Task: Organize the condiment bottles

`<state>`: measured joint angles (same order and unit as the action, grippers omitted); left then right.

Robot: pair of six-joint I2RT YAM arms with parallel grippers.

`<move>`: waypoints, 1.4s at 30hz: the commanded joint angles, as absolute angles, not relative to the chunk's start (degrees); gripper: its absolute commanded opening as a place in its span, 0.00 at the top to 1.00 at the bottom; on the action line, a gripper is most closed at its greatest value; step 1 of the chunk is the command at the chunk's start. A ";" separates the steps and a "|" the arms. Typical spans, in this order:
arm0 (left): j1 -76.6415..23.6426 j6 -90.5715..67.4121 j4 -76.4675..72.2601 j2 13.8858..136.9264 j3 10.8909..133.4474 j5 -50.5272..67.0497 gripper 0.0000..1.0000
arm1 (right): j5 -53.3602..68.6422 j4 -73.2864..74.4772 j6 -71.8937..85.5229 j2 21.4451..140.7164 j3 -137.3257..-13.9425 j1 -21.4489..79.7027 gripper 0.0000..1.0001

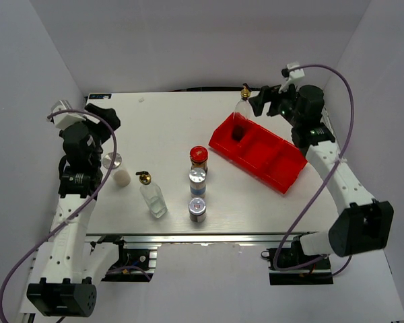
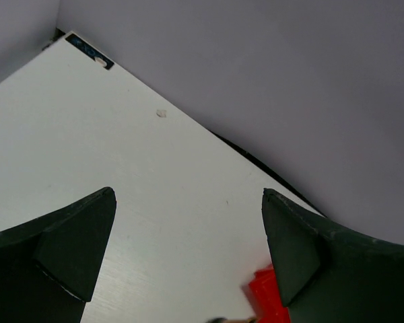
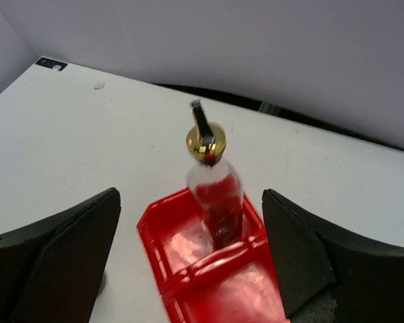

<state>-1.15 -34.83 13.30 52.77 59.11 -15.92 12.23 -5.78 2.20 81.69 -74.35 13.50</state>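
A clear glass bottle with a gold-and-black spout (image 1: pixel 242 108) stands upright in the far end compartment of the red tray (image 1: pixel 269 161). My right gripper (image 1: pixel 259 101) is open just to the right of it; in the right wrist view the bottle (image 3: pixel 215 192) stands ahead of and between the spread fingers of the gripper (image 3: pixel 190 196), untouched. A second spouted glass bottle (image 1: pixel 151 196) stands at the front left of the table. A red-lidded jar (image 1: pixel 198 158) and two silver-capped shakers (image 1: pixel 197 180) (image 1: pixel 197 208) stand in a row mid-table. My left gripper (image 1: pixel 102 114) is open and empty (image 2: pixel 188 195).
A small white object (image 1: pixel 122 177) with a round silvery piece (image 1: pixel 112 160) beside it lies near the left arm. The tray's two nearer compartments (image 3: pixel 256 289) hold nothing. A corner of the red tray (image 2: pixel 262 296) shows in the left wrist view. Grey walls enclose the table.
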 commanded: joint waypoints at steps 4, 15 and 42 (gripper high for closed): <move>-3.60 -36.39 18.27 42.82 54.67 -8.53 0.02 | 10.37 -7.30 12.30 68.49 -62.59 13.18 0.11; -4.13 -21.98 40.67 40.96 62.30 -0.45 0.02 | 10.72 -2.90 9.67 62.84 -59.85 13.27 0.11; -8.26 -15.91 48.59 41.05 61.88 23.03 0.02 | 16.43 -0.09 3.69 65.65 -61.35 13.27 0.11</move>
<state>-8.01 -16.91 45.93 42.22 61.84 22.00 15.25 0.54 5.10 65.95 -60.14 13.50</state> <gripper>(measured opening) 0.981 0.895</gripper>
